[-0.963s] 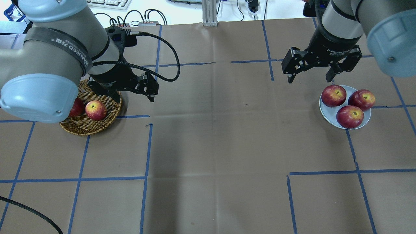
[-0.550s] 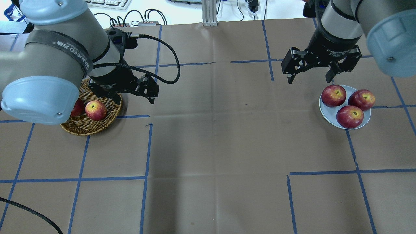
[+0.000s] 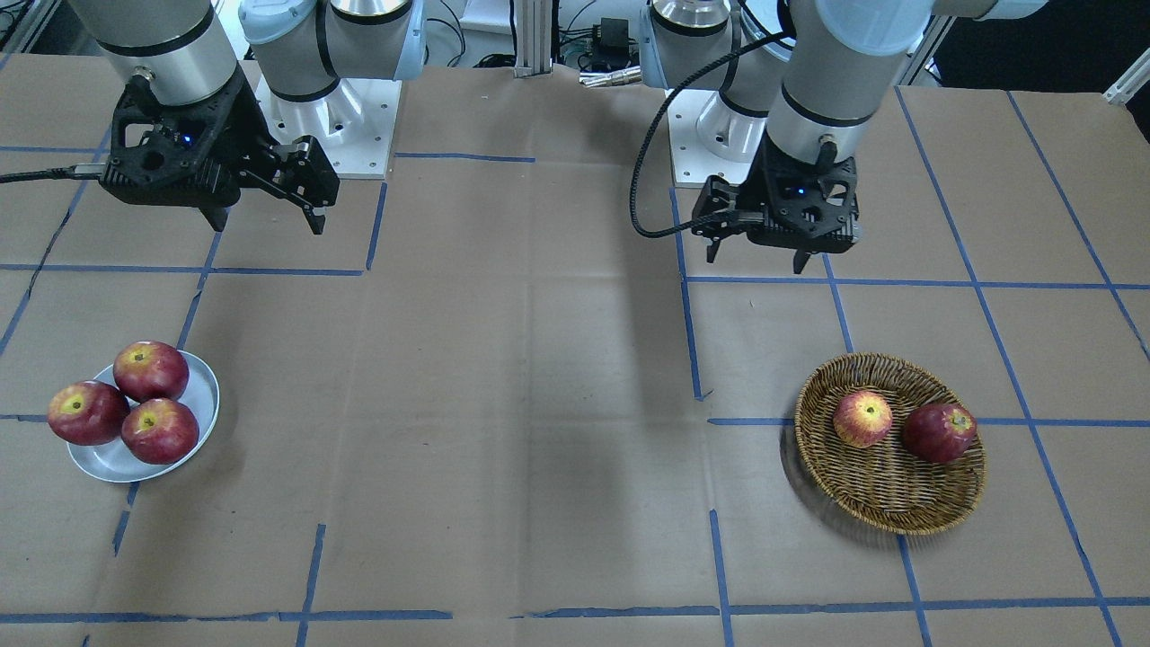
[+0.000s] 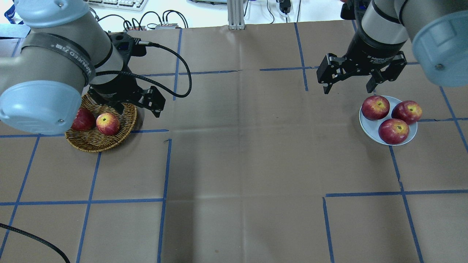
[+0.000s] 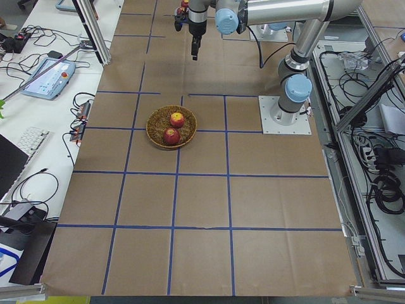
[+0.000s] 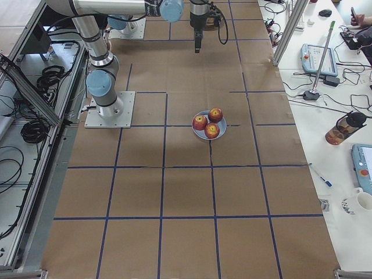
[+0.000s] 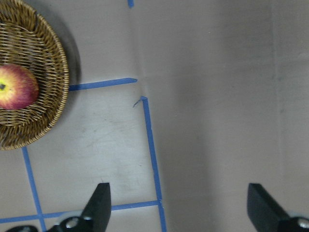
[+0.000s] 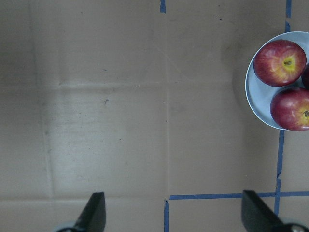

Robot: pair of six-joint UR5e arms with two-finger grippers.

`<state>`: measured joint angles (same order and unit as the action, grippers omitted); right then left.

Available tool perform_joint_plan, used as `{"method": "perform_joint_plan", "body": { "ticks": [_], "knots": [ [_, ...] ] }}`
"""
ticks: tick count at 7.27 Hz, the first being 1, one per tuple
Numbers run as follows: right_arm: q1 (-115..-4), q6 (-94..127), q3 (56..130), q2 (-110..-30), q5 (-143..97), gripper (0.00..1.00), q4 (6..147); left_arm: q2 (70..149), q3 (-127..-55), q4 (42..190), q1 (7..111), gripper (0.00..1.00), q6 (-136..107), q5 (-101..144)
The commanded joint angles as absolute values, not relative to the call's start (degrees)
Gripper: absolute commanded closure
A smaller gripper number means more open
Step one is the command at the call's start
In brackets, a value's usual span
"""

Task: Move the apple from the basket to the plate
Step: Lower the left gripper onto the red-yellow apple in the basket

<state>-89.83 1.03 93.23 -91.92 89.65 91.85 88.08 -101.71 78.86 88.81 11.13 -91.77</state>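
The apple [image 4: 108, 124], red streaked with yellow, lies in the wicker basket [image 4: 98, 144] at the table's left, next to a dark red apple [image 4: 82, 119]. It also shows in the front view [image 3: 862, 419] and the left wrist view [image 7: 17, 87]. My left gripper [image 4: 137, 109] hangs open and empty above the table, beside the basket's inner edge. The pale plate [image 4: 369, 126] at the right holds three dark red apples. My right gripper [image 4: 349, 90] is open and empty, raised just beyond and left of the plate [image 8: 256, 101].
The table is covered in brown paper with a grid of blue tape. An aluminium post [image 4: 236, 14] stands at the back centre. The left arm's black cable [image 4: 175, 62] loops over the table behind the basket.
My left gripper has moved left, closer over the basket, still open. The right arm, the apples, the basket and the plate have not moved.
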Motion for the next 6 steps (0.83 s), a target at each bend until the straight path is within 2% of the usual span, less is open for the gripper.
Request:
{"method": "perform_joint_plan", "body": {
  "ticks": [1, 4, 6],
  "knots": [
    [-89.82, 1.05, 93.16, -91.93, 89.65, 0.0, 91.85, 90.25, -101.78, 78.31, 79.06, 0.01, 25.95, -93.08],
    [-89.82, 0.97, 93.16, -91.93, 89.65, 0.0, 91.85, 103.93, -102.91, 63.15, 74.55, 0.02, 34.69, -93.25],
    [-89.82, 1.05, 93.16, -91.93, 89.65, 0.0, 91.85, 108.35, -104.68, 54.62, 71.37, 0.02, 36.82, -93.34]
  ]
}}
